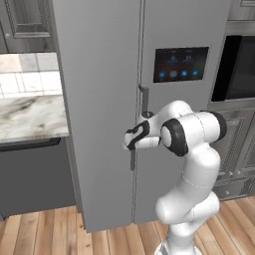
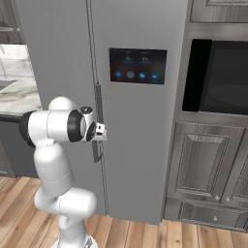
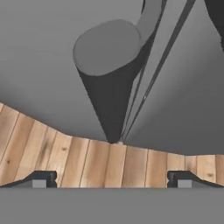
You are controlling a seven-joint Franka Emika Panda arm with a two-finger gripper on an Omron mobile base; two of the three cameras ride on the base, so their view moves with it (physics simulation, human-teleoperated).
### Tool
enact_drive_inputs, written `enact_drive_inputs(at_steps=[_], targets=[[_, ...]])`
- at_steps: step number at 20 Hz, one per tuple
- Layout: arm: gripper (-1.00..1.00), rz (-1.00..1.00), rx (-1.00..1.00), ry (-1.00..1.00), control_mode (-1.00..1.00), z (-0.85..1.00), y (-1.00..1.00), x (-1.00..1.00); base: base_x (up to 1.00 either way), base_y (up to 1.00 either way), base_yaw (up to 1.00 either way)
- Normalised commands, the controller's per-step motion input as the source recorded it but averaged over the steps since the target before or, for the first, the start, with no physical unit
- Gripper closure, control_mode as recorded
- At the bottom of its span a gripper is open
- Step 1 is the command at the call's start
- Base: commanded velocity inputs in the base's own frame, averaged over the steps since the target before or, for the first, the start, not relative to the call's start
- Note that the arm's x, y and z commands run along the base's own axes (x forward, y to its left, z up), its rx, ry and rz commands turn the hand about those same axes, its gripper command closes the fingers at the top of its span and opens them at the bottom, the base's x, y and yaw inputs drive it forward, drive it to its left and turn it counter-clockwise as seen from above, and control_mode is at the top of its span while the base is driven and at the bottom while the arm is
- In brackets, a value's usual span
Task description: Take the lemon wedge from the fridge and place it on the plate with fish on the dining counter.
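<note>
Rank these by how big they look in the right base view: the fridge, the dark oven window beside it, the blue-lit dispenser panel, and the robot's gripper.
1. The fridge, by far.
2. The oven window.
3. The dispenser panel.
4. The gripper, open beside the door handle, though being nearer the camera enlarges it.

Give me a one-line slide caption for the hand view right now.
Open gripper looks down the vertical bar handle of the closed grey fridge, wood floor below.
</note>
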Motion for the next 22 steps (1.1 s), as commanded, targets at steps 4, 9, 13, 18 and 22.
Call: enact_drive_inputs(at_steps=[4,9,13,18,22], targets=[[-1.0,0.0,0.0,0.0,-1.0,-0.07,0.05,0.48,0.0,0.0,0.0],[-1.0,0.0,0.0,0.0,-1.0,-0.07,0.06,0.39,0.0,0.0,0.0],[-1.0,0.0,0.0,0.0,-1.0,-0.11,0.05,0.27,0.0,0.0,0.0],[-1.0,0.0,0.0,0.0,-1.0,-0.15,0.09,0.29,0.0,0.0,0.0],[1.0,0.0,0.0,-0.01,-1.0,-0.16,0.11,0.34,0.0,0.0,0.0]])
